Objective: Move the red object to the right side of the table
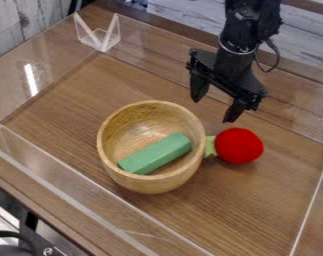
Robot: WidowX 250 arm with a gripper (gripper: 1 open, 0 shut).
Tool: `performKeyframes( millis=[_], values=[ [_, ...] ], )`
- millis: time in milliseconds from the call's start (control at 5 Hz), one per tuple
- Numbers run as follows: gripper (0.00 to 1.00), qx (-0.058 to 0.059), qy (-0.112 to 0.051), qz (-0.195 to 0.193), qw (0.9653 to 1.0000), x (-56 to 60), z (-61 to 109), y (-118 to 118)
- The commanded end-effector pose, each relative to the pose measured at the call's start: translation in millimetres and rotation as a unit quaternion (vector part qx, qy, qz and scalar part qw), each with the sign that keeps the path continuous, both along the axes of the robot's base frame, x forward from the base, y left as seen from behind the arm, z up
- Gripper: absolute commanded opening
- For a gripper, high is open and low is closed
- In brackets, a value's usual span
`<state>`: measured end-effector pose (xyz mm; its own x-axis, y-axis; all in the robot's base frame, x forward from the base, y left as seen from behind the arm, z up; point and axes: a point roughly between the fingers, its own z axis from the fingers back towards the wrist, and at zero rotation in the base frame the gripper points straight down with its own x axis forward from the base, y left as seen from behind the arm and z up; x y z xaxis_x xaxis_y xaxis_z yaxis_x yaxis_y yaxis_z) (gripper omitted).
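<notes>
Your claw (225, 99): spread wide, empty | red object (239, 146): smooth, round, apparently touching wooden bowl (118, 124) | green block (156, 155): inside bowl | table (124, 80): wood-grain

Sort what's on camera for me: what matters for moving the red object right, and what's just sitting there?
Job:
red object
table
gripper, open, above the red object

Lying about:
wooden bowl
green block inside the bowl

Bright, even light — white glare on acrylic walls (50, 62); slightly soft, low-resolution.
</notes>
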<state>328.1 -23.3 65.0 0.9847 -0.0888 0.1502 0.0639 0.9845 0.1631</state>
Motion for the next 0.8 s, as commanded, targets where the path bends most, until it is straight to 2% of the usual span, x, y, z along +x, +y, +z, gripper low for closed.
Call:
performKeyframes(
  millis=[0, 200, 400, 600],
  values=[
    [1.0, -0.005, -0.023, -0.006, 0.9997, 1.2, 15.6, 6.9],
    [0.0, -0.006, -0.022, -0.01, 0.9997, -2.5, 14.1, 10.7],
    [0.0, -0.007, -0.022, 0.0, 0.9997, -7.6, 13.9, 0.6],
    [0.0, -0.015, -0.029, 0.007, 0.9994, -16.5, 20.1, -13.3]
  ],
)
